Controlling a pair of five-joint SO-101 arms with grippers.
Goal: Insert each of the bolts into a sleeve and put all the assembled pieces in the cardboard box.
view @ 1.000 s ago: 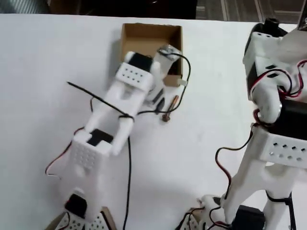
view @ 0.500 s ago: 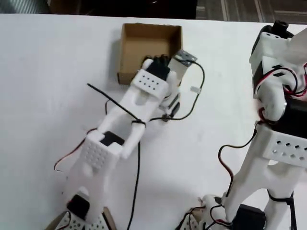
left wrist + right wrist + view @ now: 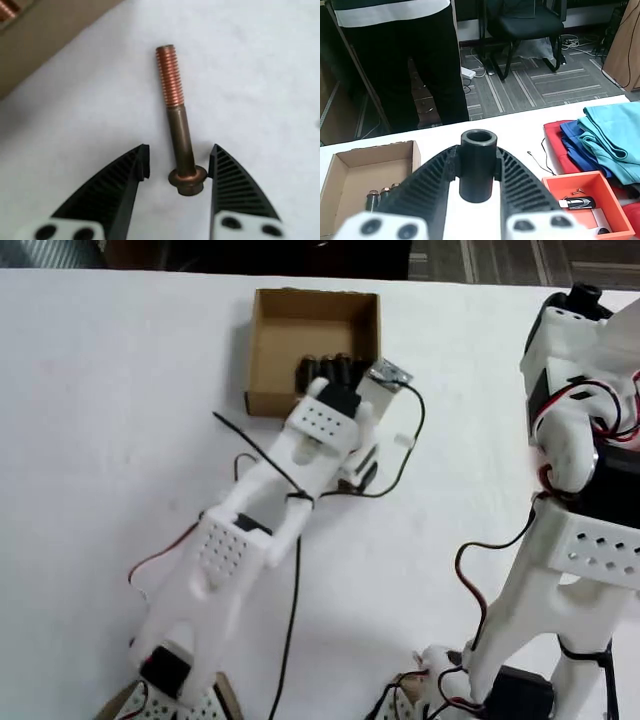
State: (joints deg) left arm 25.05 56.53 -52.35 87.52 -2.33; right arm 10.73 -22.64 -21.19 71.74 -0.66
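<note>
My left claw [image 3: 179, 152] is spread apart, low over the white counter [image 3: 100, 390] near the centre of the high view, just below the cardboard box [image 3: 300, 325]. The bolt [image 3: 176, 115] lies flat on the counter with its head between the two fingers. Assembled pieces [image 3: 328, 368] sit inside the box by its lower wall. At the right edge, my right claw [image 3: 478, 150] is clamped on a dark sleeve [image 3: 478, 170], held upright

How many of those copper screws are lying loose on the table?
1. The bolt lies on the table beside the cardboard box, its head inside the open left claw. Others could be hidden under the left arm.
</note>
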